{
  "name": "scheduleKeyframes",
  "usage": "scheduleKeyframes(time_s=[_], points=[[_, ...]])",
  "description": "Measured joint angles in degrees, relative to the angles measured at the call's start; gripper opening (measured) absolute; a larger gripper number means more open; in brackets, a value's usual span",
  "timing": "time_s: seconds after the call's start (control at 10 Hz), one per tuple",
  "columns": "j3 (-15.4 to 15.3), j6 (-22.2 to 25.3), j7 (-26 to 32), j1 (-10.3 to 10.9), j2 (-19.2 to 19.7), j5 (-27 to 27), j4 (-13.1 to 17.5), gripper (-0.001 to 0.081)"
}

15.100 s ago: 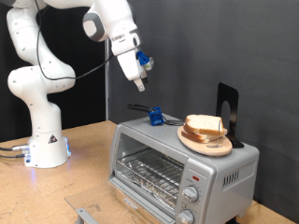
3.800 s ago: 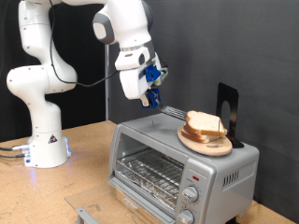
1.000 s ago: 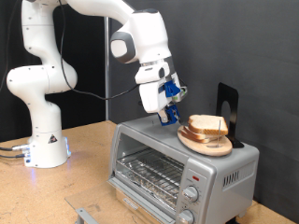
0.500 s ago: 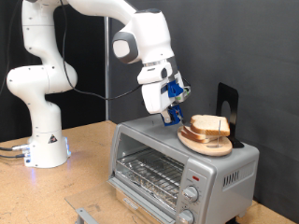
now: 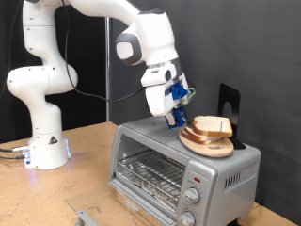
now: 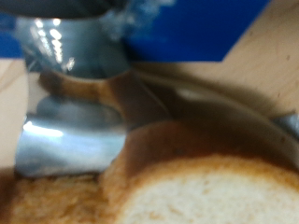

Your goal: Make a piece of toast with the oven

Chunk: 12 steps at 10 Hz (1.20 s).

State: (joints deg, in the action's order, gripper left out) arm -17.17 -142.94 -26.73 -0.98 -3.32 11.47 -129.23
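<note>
The silver oven (image 5: 226, 169) stands at the exterior view's lower right, its wire rack (image 5: 150, 174) showing through the front. On its top sits a round wooden plate (image 5: 200, 143) with slices of pale bread (image 5: 209, 125), the toast among them. My gripper (image 5: 177, 119) hangs low over the oven top, right beside the slices on their left. It is shut on a blue-handled metal utensil, whose grey blade (image 6: 140, 103) reaches the crust of a slice (image 6: 206, 191) in the wrist view.
A black upright stand (image 5: 229, 108) rises behind the plate at the oven's back right. Knobs (image 5: 193, 196) and a red light (image 5: 197, 177) are on the oven's front right. The arm's white base (image 5: 42, 141) stands on the wooden table at the left.
Since 15 s ago the blue-handled utensil has left the oven top and is in my gripper. Over the last second the gripper has edged right and down, closer to the bread.
</note>
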Motion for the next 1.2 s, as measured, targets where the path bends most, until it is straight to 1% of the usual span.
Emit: scheduleKeyframes(time_s=[0.1,0.3,0.4,0.7,0.9,1.2], points=[[0.0,-1.5,0.8,0.0,0.1,0.8,-0.2,0.0409],[-0.1,-5.0,5.6,0.3,-0.2,6.2,-1.3,0.0408],[-0.1,-6.0,8.1,0.5,-0.8,8.9,-2.1,0.0408],[-0.1,-6.5,12.5,0.6,-4.0,13.3,-5.0,0.0406],[-0.1,-8.3,15.7,0.8,-6.2,16.8,-7.4,0.0406],[0.1,-8.5,19.1,0.8,-9.8,21.0,-9.8,0.0406]])
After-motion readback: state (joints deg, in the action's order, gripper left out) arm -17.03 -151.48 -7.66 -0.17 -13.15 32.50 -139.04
